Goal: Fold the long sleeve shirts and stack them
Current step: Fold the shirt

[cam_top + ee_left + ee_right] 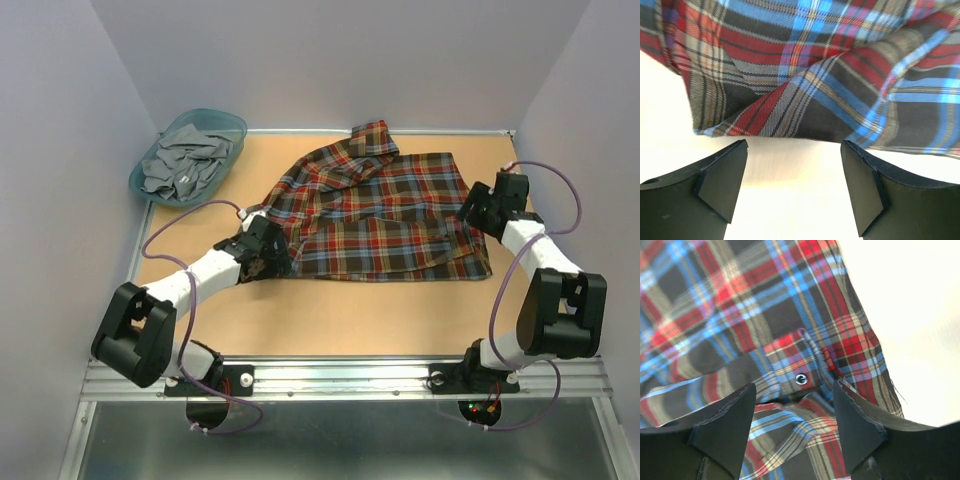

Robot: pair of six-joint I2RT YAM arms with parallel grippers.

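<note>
The plaid flannel shirt (375, 215) lies spread on the surface (350, 315); soft and limp, it likely sags when lifted. The left pincer (794, 145) and right pincer (794, 390) gape released at its edges: pinch hem (765, 131) or cuff (800, 367).

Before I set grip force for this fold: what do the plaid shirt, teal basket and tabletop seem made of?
Plaid shirt: soft woven cloth, likely cotton flannel; matte, visible diagonal weave, limp folds, one shiny metal-looking snap. Teal basket: probably moulded plastic; smooth, even-coloured rim. Tabletop: perhaps cork or fibreboard; flat, matte tan, no grain visible.
</note>
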